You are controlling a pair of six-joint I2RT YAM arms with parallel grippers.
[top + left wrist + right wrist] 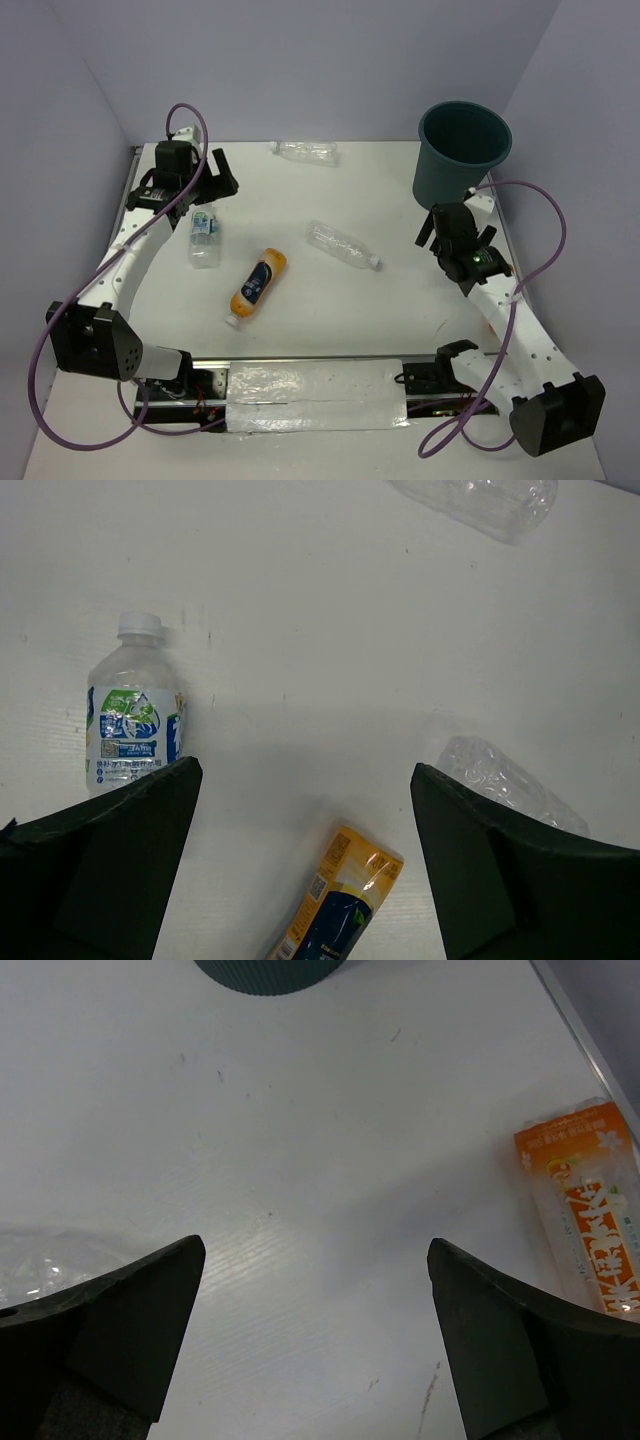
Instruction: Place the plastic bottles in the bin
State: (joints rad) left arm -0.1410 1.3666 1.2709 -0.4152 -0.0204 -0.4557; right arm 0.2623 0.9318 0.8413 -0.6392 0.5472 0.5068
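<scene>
While all 5 plastic bottles lie on the white table (400, 320), both arms hang over it with nothing in their claws. The left gripper (212, 183) has its jaws spread wide, poised over the table's left side just beside the labelled clear bottle (203, 238), whose blue-white label shows plainly in the left wrist view. The right gripper (432, 238), jaws likewise wide apart and empty, hovers in front of the dark teal bin (462, 150), which stands upright at the far right corner.

The orange-yellow bottle (258, 285) lies on its side near the middle of the table. 1 unlabelled clear bottle (342, 245) lies between it and the right gripper, and the far clear bottle (305, 151) rests by the back edge, well apart from both arms.

By the look of it, the job stands at its first step: no bottle is lifted and none is in the bin. The next move calls for choosing a bottle within reach, likely the labelled one for the left arm or the middle clear one for the right. The claw must then turn so its jaws straddle the round body across its width and come down before closing.
</scene>
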